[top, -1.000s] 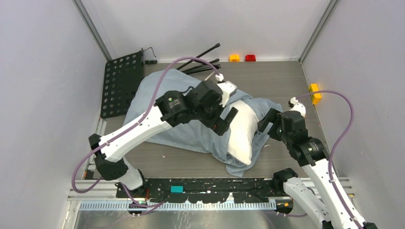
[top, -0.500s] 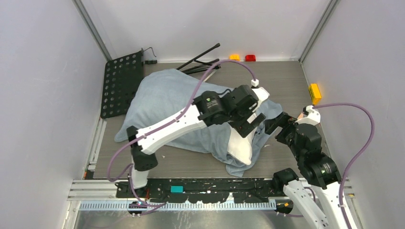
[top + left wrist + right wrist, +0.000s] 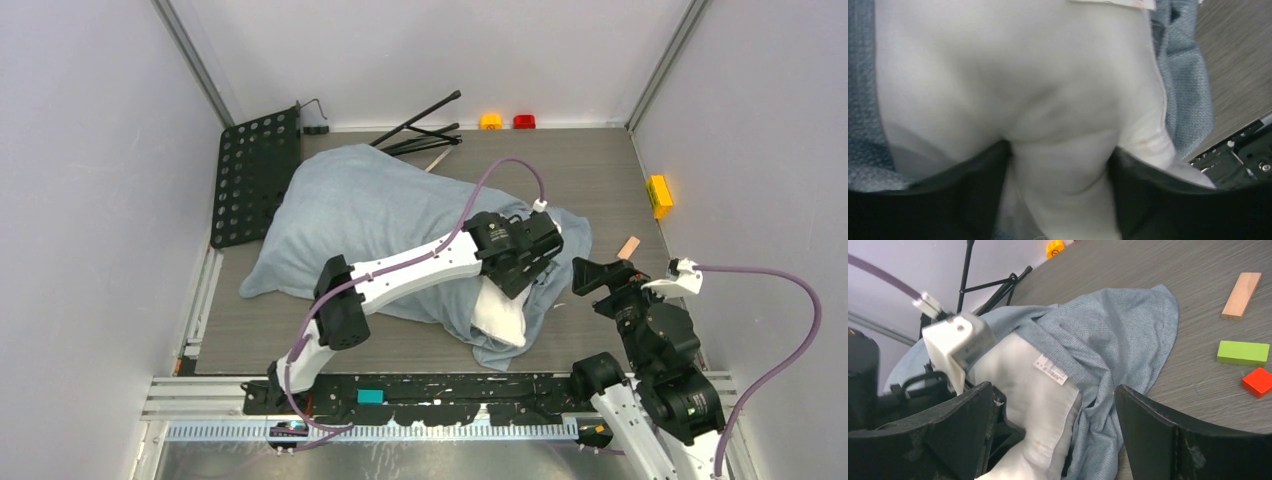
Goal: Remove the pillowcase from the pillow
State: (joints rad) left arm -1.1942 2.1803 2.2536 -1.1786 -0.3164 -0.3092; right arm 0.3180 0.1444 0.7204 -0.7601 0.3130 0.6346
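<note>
The pillow [image 3: 497, 312] lies on the counter [image 3: 600, 170] with only its near end bare. The rest of it sits inside the pillowcase [image 3: 360, 210], whose blue-grey cloth is gathered around that bare end and spills past it onto the counter.

The left end effector [image 3: 514, 280] reaches across the covered part of the pillow and bears down on the exposed white end. In the left wrist view its fingers [image 3: 973, 195] are closing around a raised fold of the pillow, with wrinkles running out from it. Closing there looks meant to anchor or draw the pillow so the cover can slide off it.

The right end effector [image 3: 598, 275] hangs just to the right of the pillow, jaws spread wide and holding nothing. It faces the cover's open mouth, probably lined up to take the loose hem.

Further right of the pillow lie a wooden block [image 3: 1242, 295], a green block [image 3: 1243, 352] and a red block [image 3: 1258, 381], well apart from the cloth.
</note>
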